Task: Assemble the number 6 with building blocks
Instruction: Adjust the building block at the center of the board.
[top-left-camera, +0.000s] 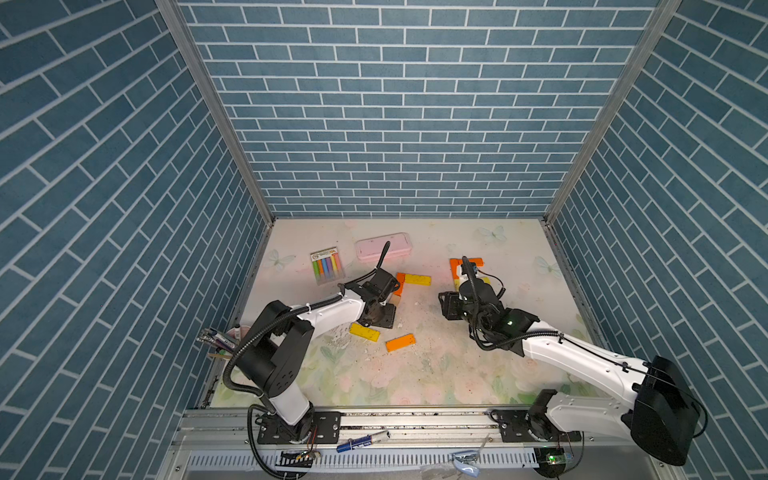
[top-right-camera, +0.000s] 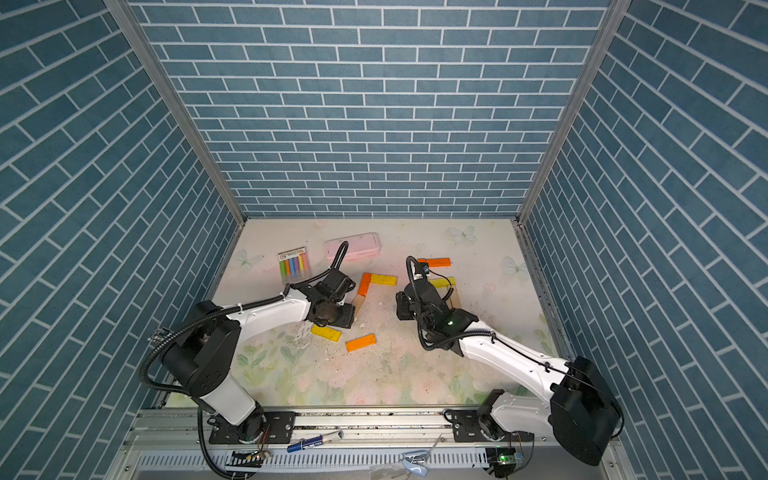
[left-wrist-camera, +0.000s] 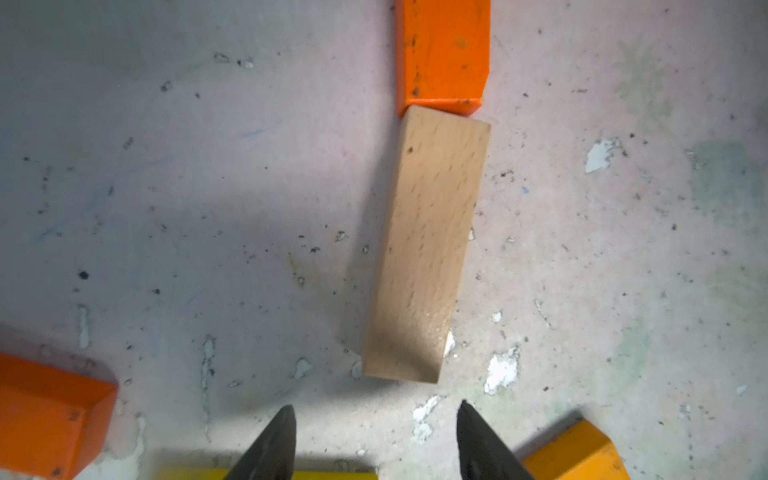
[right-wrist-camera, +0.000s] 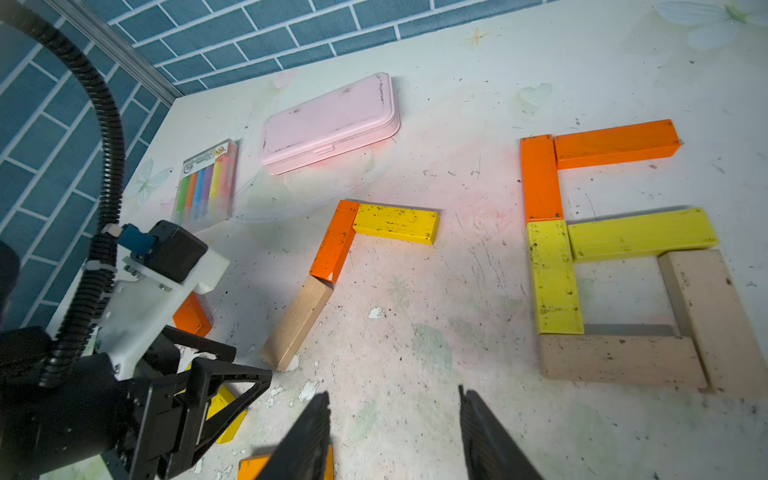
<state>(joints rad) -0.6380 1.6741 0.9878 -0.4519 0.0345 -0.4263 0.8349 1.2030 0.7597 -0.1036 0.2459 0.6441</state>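
blocks (top-left-camera: 417, 279) are small wood bars. my guess: light, stiff, not fragile. painted faces look slick, the bare tan bar (left-wrist-camera: 424, 249) probably grips better. best hold is top-down across the two long sides, near the middle, since they lie flat.

number 6 (right-wrist-camera: 640, 235) looks complete on the right side of the table (top-left-camera: 415, 374), six bars touching end to end, partly under the right arm in both top views. a second figure mid-table has only three: yellow bar (right-wrist-camera: 395, 224), orange bar (right-wrist-camera: 334, 241), then the tan bar. loose yellow (top-left-camera: 364, 332) and loose orange (top-left-camera: 400, 343) lie nearer the front.

left claw (left-wrist-camera: 376, 440) is spread and empty, just off the tan bar's end. right claw (right-wrist-camera: 395, 432) is spread and empty too.

table cover is floral, scuffed, chipped, gritty. blue brick walls (top-left-camera: 374, 124) on three sides. pink case (top-left-camera: 382, 246) and chalk pack (top-left-camera: 327, 266) sit at the back.
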